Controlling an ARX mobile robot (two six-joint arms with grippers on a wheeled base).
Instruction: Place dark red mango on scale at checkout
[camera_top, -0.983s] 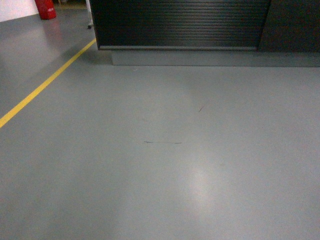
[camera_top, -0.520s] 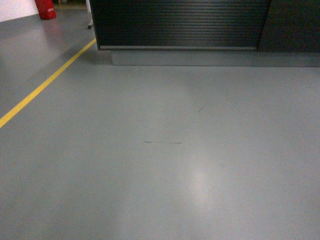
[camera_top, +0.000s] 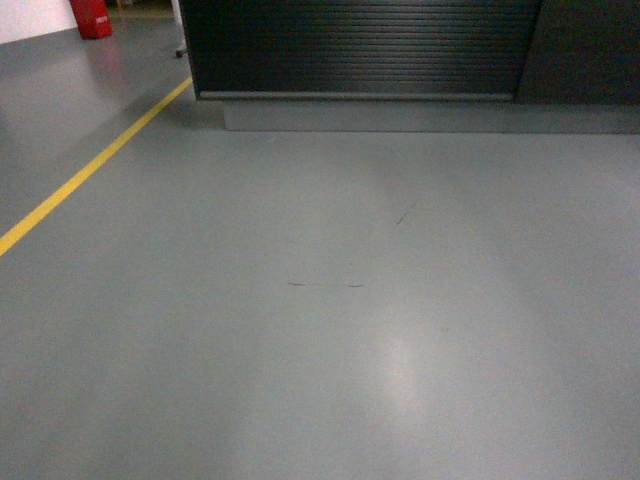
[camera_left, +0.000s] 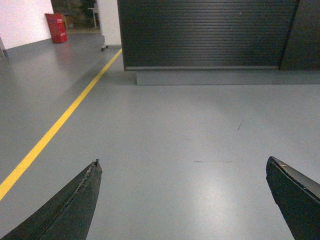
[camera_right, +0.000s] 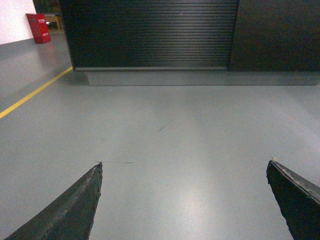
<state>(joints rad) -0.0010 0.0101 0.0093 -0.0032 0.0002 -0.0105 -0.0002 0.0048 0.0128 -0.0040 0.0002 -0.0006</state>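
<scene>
Nothing moved since a second ago. Facing the counter (camera_top: 360, 50) across bare floor (camera_top: 320, 330). Left gripper (camera_left: 182, 172) and right gripper (camera_right: 185, 172) spread wide, empty. No mango or scale visible; everything left to do.

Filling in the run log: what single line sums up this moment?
view: counter front ahead, bare floor between | mango, scale: not visible | left gripper: open, empty | right gripper: open, empty
</scene>
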